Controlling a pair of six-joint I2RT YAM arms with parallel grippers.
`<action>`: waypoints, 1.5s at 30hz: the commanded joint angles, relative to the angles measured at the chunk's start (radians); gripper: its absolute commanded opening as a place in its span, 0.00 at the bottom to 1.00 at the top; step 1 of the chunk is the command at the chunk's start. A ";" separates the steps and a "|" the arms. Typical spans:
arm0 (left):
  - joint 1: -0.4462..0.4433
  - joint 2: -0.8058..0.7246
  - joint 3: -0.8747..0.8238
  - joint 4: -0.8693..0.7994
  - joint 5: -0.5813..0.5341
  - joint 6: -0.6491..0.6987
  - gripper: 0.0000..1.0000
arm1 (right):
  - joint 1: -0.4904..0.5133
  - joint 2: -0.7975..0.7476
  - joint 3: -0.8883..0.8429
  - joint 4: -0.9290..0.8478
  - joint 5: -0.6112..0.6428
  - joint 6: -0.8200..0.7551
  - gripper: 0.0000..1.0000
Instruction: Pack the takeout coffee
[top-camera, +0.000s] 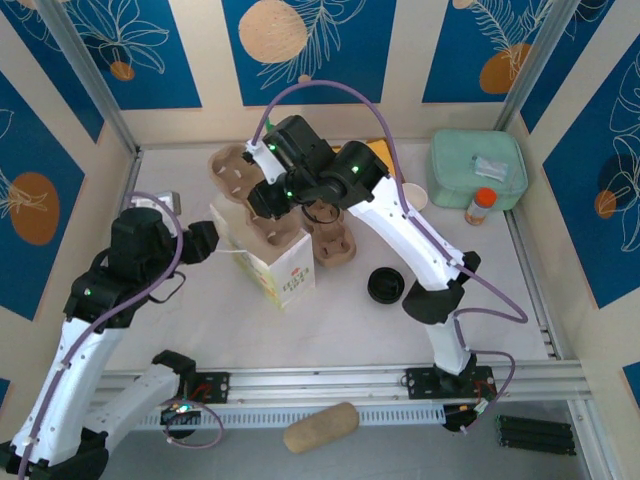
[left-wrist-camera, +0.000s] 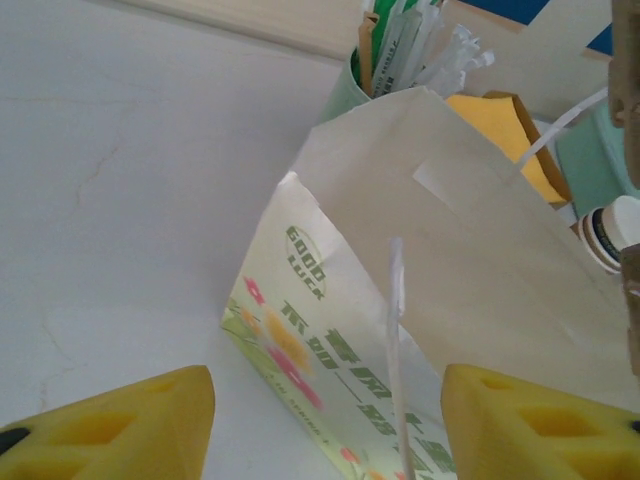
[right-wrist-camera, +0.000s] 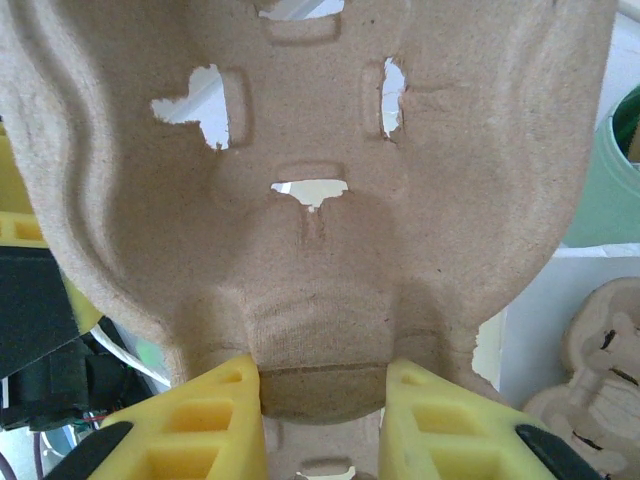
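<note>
**Takeout coffee** (top-camera: 386, 285): a round black-lidded shape is standing on the table (top-camera: 330, 330), right of centre in the top view and well apart from both grippers. Its sides are hardly showing from above, so reading it as the lidded cup is a judgement. Nothing is touching it.

**Paper bag** (top-camera: 278, 262): it is standing upright at centre frame, left of the coffee, with its mouth up.

**Pulp carrier** (right-wrist-camera: 310, 200): in the top view it is hanging at the bag's mouth. Whether its lower end is inside the bag cannot be told.

**Right gripper** (right-wrist-camera: 322, 385): it is pinching the carrier's middle at the bottom of its wrist view, with the yellow fingers pressing on either side of a moulded rib.

**Left gripper** (left-wrist-camera: 325, 410): its fingers are spread wide at the bottom corners of its wrist view and are gripping nothing. The bag's printed side and white handle strip are lying between and beyond them. In the top view it is sitting just beside the bag's left wall.

**Progress (judgement):** early.
- The carrier is being brought to the bag.
- The coffee is sitting in neither the carrier nor the bag.
- Remaining steps: seat the carrier, fetch the coffee from the right of the frame, and set it inside.
</note>
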 joint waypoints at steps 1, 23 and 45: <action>0.012 -0.014 -0.020 0.047 0.062 0.000 0.54 | 0.007 0.027 0.028 -0.025 0.004 -0.004 0.27; 0.011 -0.030 -0.052 0.086 0.144 -0.014 0.00 | 0.008 0.078 0.031 -0.020 -0.042 0.028 0.25; 0.011 -0.046 -0.054 0.069 0.142 -0.013 0.00 | 0.005 0.097 0.009 -0.033 -0.045 0.041 0.24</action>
